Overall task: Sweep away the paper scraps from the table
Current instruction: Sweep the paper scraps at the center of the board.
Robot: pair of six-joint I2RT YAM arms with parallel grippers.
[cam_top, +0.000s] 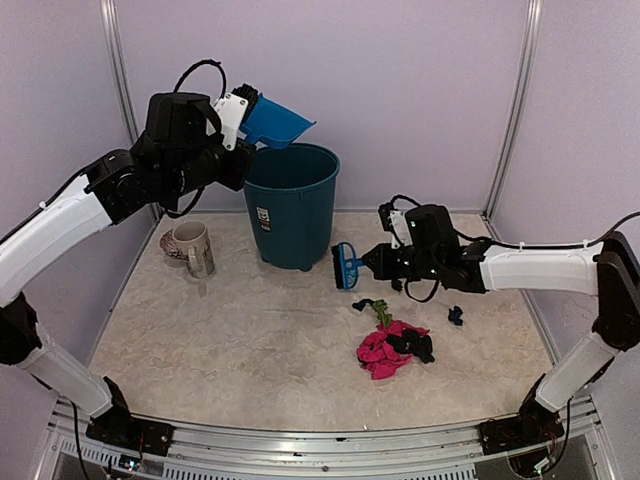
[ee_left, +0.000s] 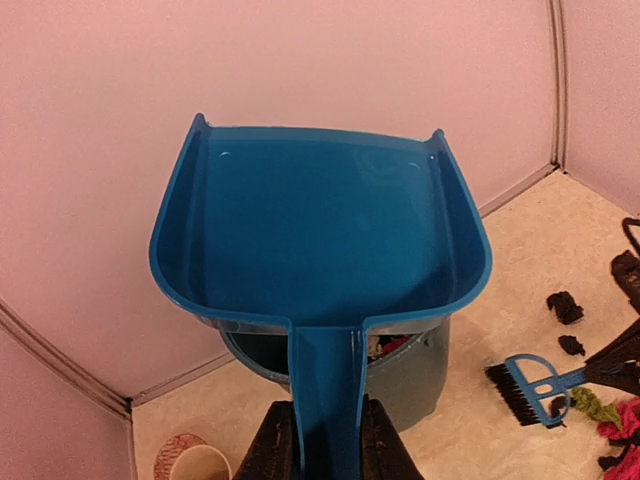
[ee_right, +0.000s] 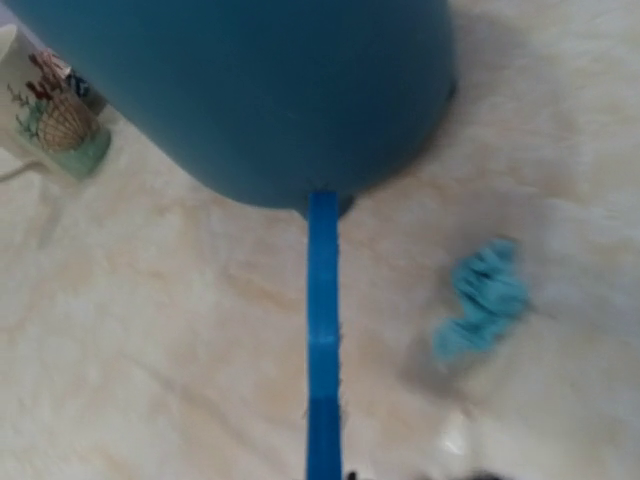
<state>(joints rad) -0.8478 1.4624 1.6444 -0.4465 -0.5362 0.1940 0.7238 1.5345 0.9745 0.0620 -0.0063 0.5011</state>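
The paper scraps lie in a pink and black pile (cam_top: 392,348) on the table (cam_top: 230,350), right of centre. A green bit (cam_top: 381,312) and a dark bit (cam_top: 455,315) lie apart from the pile. My left gripper (cam_top: 243,110) is shut on the handle of the blue dustpan (cam_top: 277,120). It holds the pan tilted above the teal bin (cam_top: 292,205). In the left wrist view the dustpan (ee_left: 320,230) looks empty between my fingers (ee_left: 270,445). My right gripper (cam_top: 375,262) is shut on the blue hand brush (cam_top: 346,266), which is low beside the bin. The right wrist view shows the brush handle (ee_right: 322,330) and a teal scrap (ee_right: 480,300).
A patterned mug (cam_top: 192,247) stands left of the bin, and also shows in the right wrist view (ee_right: 55,125). Some scraps lie inside the bin (ee_left: 385,347). Lilac walls close in the back and both sides. A metal rail (cam_top: 320,445) runs along the front edge.
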